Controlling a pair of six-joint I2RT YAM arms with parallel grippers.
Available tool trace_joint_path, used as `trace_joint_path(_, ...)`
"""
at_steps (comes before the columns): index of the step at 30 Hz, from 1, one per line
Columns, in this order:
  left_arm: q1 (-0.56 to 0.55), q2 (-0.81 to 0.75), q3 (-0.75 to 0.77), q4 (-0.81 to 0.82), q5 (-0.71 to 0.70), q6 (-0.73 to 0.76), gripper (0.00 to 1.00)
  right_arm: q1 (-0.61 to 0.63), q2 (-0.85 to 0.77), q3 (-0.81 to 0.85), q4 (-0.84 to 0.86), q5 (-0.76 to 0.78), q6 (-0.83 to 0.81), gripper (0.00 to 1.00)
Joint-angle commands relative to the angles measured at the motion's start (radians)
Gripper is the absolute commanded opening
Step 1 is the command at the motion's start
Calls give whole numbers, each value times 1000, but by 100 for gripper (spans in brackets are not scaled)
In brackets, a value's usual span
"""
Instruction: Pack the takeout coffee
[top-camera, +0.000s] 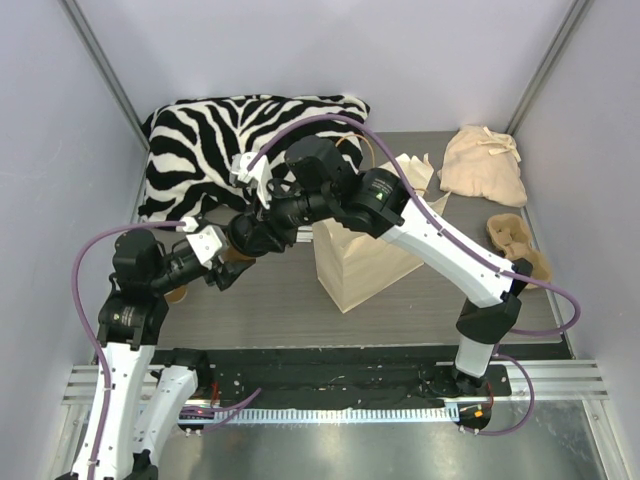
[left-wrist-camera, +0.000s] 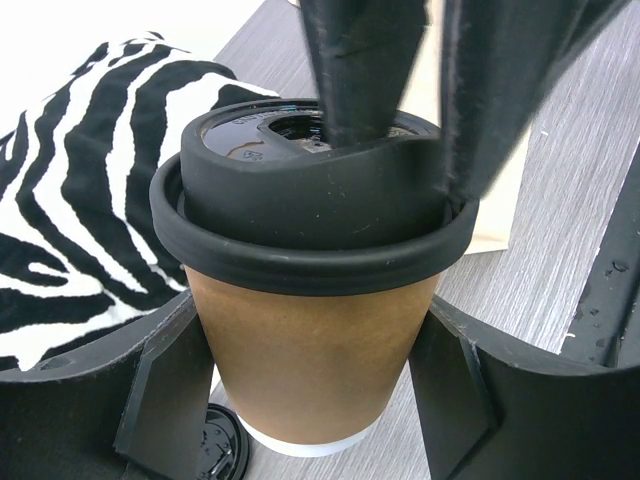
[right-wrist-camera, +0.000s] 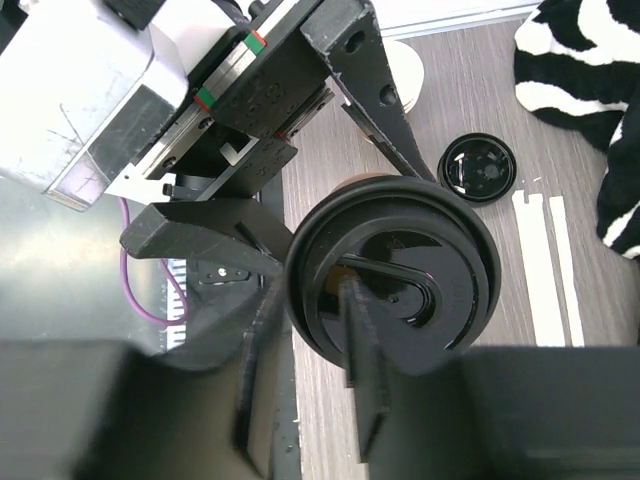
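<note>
The takeout coffee (left-wrist-camera: 310, 350) is a brown kraft cup with a white base band, held up over the grey table. My left gripper (left-wrist-camera: 315, 400) is shut on it, one finger pressing each side. A black lid (right-wrist-camera: 400, 270) sits on top of the cup. From above, my right gripper (right-wrist-camera: 308, 300) straddles the lid's near rim, with one finger (left-wrist-camera: 365, 60) in the lid's well and the other outside the rim, closing on it. In the top view both wrists meet over the cup (top-camera: 238, 256), which is mostly hidden.
A loose flat black lid (right-wrist-camera: 478, 168) lies on the table. An open paper bag (top-camera: 365, 260) stands right of centre. A zebra cloth (top-camera: 230, 140) covers the back left. A beige pouch (top-camera: 485, 165) and a pulp cup carrier (top-camera: 515, 240) lie at the right.
</note>
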Motion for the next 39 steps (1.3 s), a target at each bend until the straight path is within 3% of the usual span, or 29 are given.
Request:
trace_joint_path(1, 1, 6, 1, 43, -8, 0, 53, 14, 10, 51, 31, 22, -29, 30)
trace_joint_path(5, 1, 17, 3, 43, -31, -11, 54, 16, 17, 68, 17, 39, -44, 1)
trace_joint_path(8, 3, 29, 6, 40, -54, -31, 59, 16, 12, 75, 17, 65, -55, 1)
trace_joint_path(15, 1, 26, 10, -3, -107, -67, 92, 13, -29, 69, 42, 160, -66, 1)
trace_joint_path(18, 1, 0, 13, -56, -111, -75, 100, -3, -49, 86, 52, 213, -64, 1)
trace_joint_path(23, 1, -14, 29, -217, -152, -151, 100, -27, -78, 178, 58, 287, -55, 1)
trace_joint_path(28, 1, 147, 105, -291, -265, -343, 100, -27, -129, 255, 52, 422, -105, 1)
trace_joint_path(34, 1, 363, 254, -138, -196, -487, 100, -32, -256, 148, 42, 653, -269, 1)
trace_joint_path(39, -66, 547, 476, -78, -251, -567, 100, -111, -313, 105, 49, 769, -307, 1)
